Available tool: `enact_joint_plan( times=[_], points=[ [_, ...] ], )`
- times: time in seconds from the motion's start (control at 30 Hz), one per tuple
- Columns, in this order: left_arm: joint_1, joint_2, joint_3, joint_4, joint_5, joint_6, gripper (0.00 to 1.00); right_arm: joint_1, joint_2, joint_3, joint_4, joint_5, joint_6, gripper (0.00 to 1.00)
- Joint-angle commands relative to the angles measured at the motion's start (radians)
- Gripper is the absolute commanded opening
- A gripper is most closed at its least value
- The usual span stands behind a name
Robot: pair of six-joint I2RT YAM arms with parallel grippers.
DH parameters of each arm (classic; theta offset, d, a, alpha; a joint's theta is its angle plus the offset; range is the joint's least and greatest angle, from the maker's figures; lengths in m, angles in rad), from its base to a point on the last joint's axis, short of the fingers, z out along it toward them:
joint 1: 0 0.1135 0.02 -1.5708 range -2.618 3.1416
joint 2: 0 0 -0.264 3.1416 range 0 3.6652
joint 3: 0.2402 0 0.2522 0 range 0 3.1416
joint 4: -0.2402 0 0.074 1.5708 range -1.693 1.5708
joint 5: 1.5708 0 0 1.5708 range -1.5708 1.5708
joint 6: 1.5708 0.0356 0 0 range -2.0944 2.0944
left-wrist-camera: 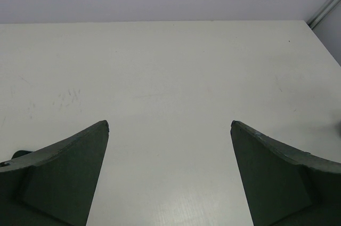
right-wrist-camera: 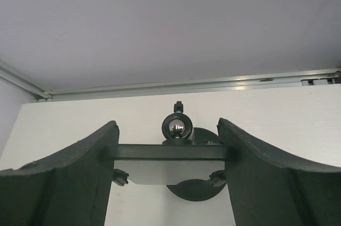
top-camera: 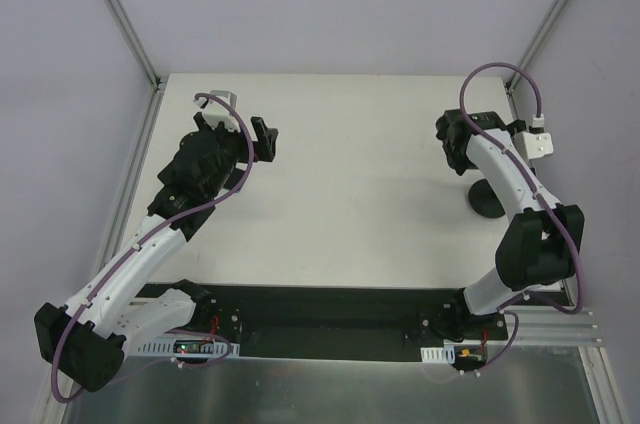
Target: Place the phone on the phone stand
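While the left gripper (left-wrist-camera: pixel 169 124) gapes wide and empty, well left of the phone stand (right-wrist-camera: pixel 194 191), the right gripper (top-camera: pixel 458 144) clamps the phone (right-wrist-camera: pixel 170 152) level and crosswise, just before that stand.

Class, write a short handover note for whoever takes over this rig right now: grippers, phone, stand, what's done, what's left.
Left gripper: open, empty, over bare table, far left.
Right gripper: shut on the phone, held flat between its fingers, far right.
Phone stand: on the table, just beyond and below the phone.
Done: phone grasped and brought to the stand.
Left: seat it on the stand and release; whether it already touches cannot be told.
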Motion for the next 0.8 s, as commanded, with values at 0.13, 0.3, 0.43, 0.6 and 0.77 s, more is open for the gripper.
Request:
enact_joint_plan(
  times=[0.13, 0.3, 0.43, 0.6, 0.77],
  points=[
    [0.008, 0.006, 0.015, 0.002, 0.027, -0.017, 0.95, -0.016, 0.033, -0.016, -0.326, 0.281, 0.037, 0.01],
    [0.008, 0.001, 0.016, 0.002, 0.023, -0.017, 0.95, -0.027, 0.052, 0.001, -0.326, 0.251, -0.002, 0.38],
    [0.008, -0.005, 0.018, 0.000, 0.024, -0.017, 0.95, -0.030, 0.041, 0.010, -0.327, 0.237, -0.048, 0.64],
    [0.009, -0.022, 0.018, 0.000, 0.027, -0.016, 0.95, -0.023, -0.005, 0.027, -0.324, 0.226, -0.110, 0.97],
    [0.009, -0.033, 0.019, 0.000, 0.027, -0.014, 0.95, 0.027, -0.031, 0.097, -0.326, 0.238, -0.252, 0.97]
  ],
)
